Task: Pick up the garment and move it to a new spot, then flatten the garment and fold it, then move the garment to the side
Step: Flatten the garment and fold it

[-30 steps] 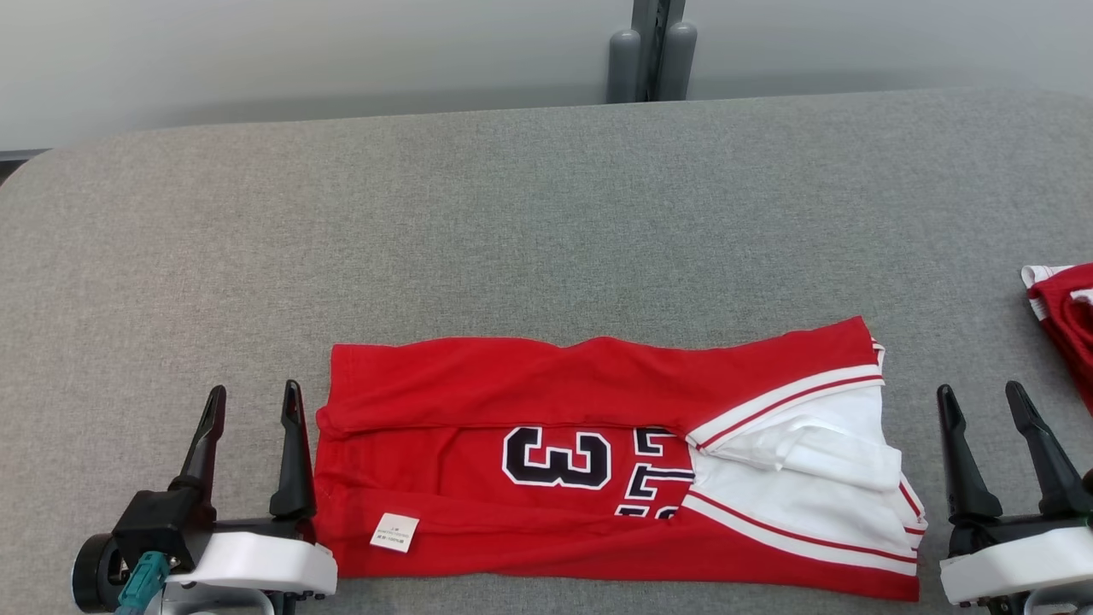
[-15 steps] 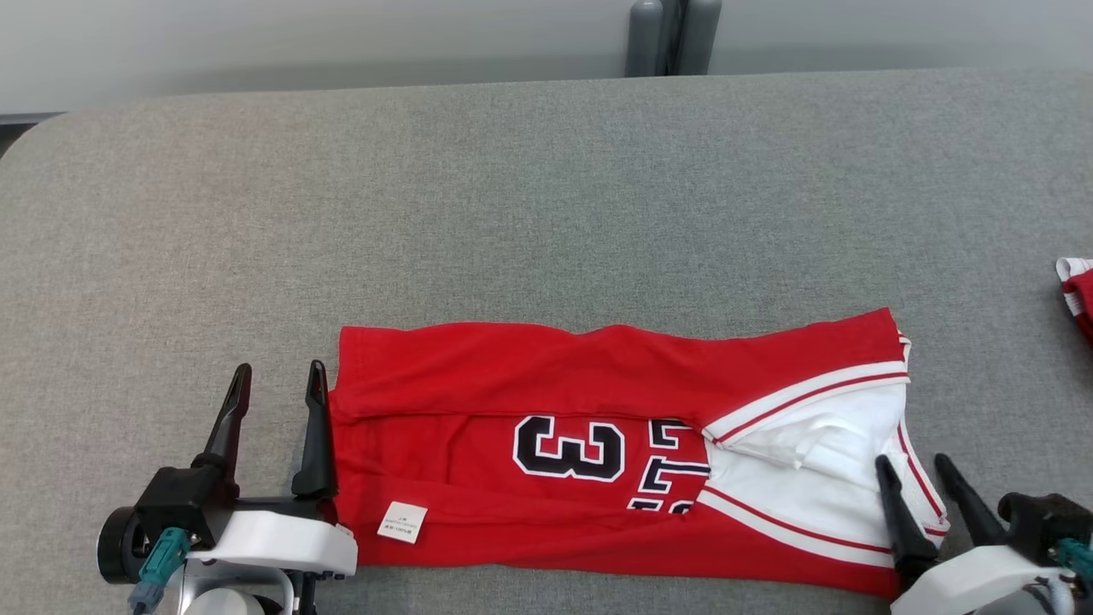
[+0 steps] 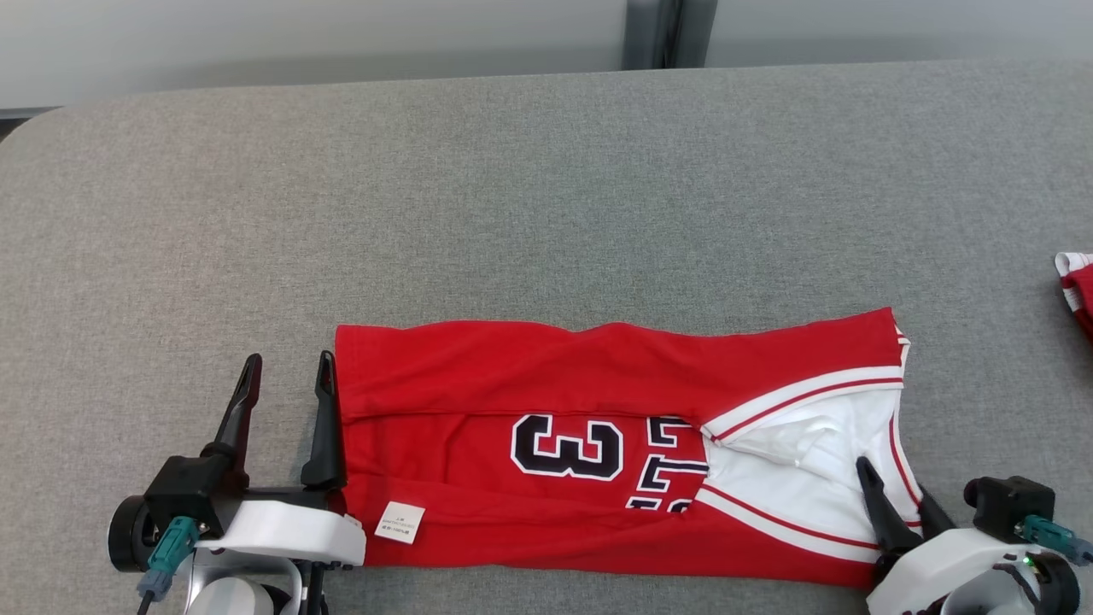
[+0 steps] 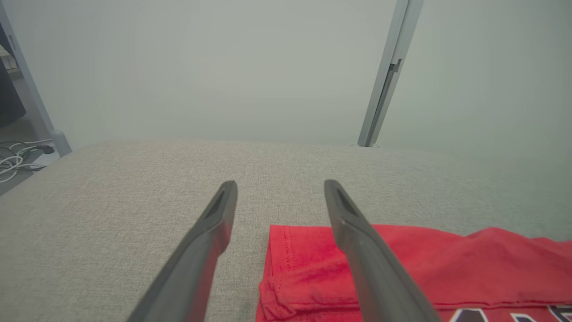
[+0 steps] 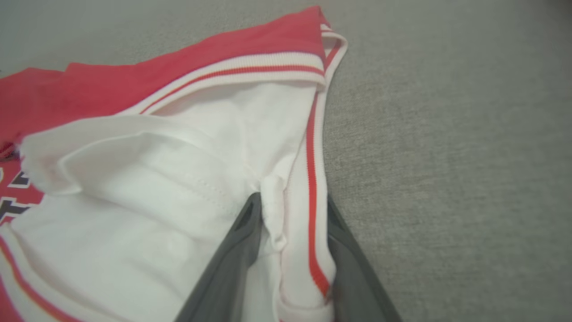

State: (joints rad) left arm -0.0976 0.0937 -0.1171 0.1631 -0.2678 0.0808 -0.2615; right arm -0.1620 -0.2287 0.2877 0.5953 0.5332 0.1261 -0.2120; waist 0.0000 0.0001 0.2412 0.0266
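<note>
While my head camera looked down on the grey fabric-covered table (image 3: 546,188), the red basketball jersey (image 3: 598,384) lay folded into a long band toward six o'clock of the surface. Its black numeral 3 (image 3: 568,446) faced up and a white care label (image 3: 400,521) sat near its seven o'clock corner.

My left gripper (image 3: 289,357) sat at eight o'clock in that view, released, jaws spread wide. Its inner finger stood just beside the jersey's nine o'clock edge. In the left wrist view, my left gripper (image 4: 280,183) had that finger above the hem (image 4: 286,268), with the jersey's edge and table showing between the fingers.

My right gripper (image 3: 892,483) sat at four o'clock, over the jersey's white, red-striped end. In the right wrist view, my right gripper (image 5: 292,199) had a finger on either side of the trimmed edge (image 5: 313,188), with bunched cloth between them. I could not tell whether they were pinching it.

A second red-and-white garment (image 3: 1078,286) lay at three o'clock, well apart.
</note>
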